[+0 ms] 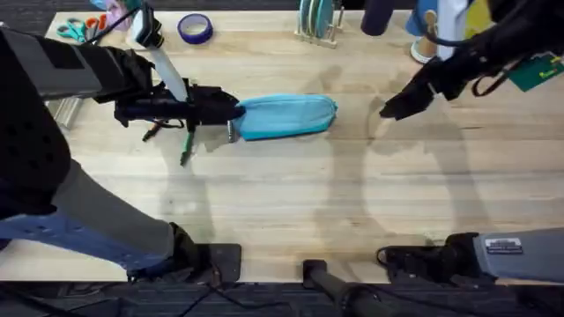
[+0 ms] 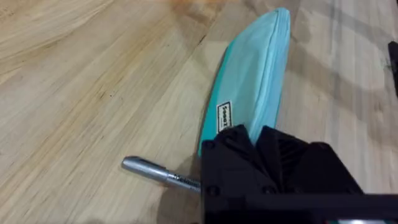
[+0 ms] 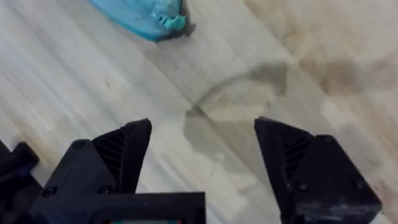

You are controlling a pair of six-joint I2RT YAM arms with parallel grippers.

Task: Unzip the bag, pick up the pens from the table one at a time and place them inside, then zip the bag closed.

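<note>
The left gripper (image 1: 231, 110) sits at the nine o'clock end of the bag (image 1: 286, 116), its black fingers pinched together on that end of the soft, light blue fabric pouch. The bag lies long and slim, near the centre of the pale, grained wooden table (image 1: 291, 194), its zipper seam running along its length. A dark grey pen with a silver tip (image 2: 155, 173) lies just beside the bag's gripped end, and a thin green pen (image 1: 186, 148) lies at about seven o'clock from the left gripper. Toward three o'clock, well apart from the bag, the right gripper (image 1: 388, 109) hovers with its blocky black fingers (image 3: 124, 149) spread wide over bare wood.
</note>
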